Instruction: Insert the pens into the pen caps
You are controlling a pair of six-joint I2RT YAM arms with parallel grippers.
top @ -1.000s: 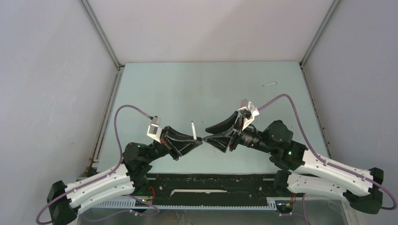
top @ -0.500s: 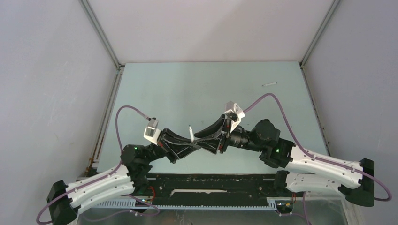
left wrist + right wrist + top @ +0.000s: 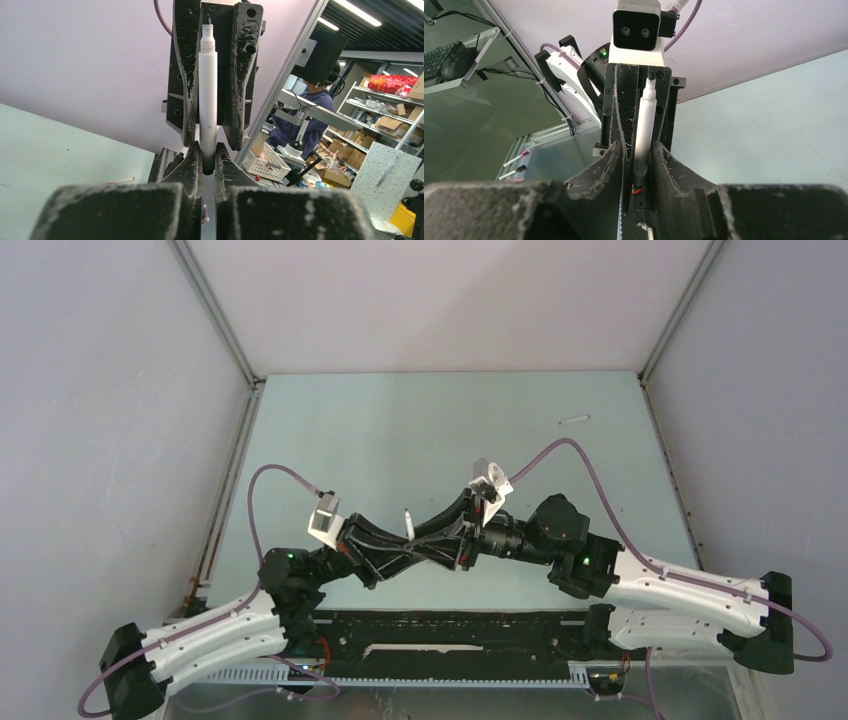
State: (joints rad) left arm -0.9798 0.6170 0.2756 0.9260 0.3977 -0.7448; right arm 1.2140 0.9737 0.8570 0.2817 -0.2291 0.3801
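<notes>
Top external view: we find both arms reaching inward so that their grippers meet tip to tip over the near middle of the pale green tabletop. The left black two-finger gripper carries a thin white pen barrel, which stands roughly upright above the meeting point. The right black two-finger gripper has its fingertips at the same spot, level with the pen's lower part. From this height we cannot tell the gap of either claw. A second white pen lies flat on the table at the far right, well apart from both arms.

Left wrist view: we see the left gripper's fingers pressed together on the lower end of the pen barrel, with no space between them and it. The barrel rises straight up the frame and its stepped writing tip is at the top. The right gripper's fingers flank the barrel on both sides, and a thin strip of background shows on one side.

Right wrist view: the same pen stands between the right gripper's fingers. They sit a little apart from it, with narrow gaps on either side, so this claw surrounds the barrel without clamping it. The barrel's lower end looks dark, and we cannot tell what that dark part is. Beyond it, the left gripper's fingers and the grey wrist camera box above them face this view.
</notes>
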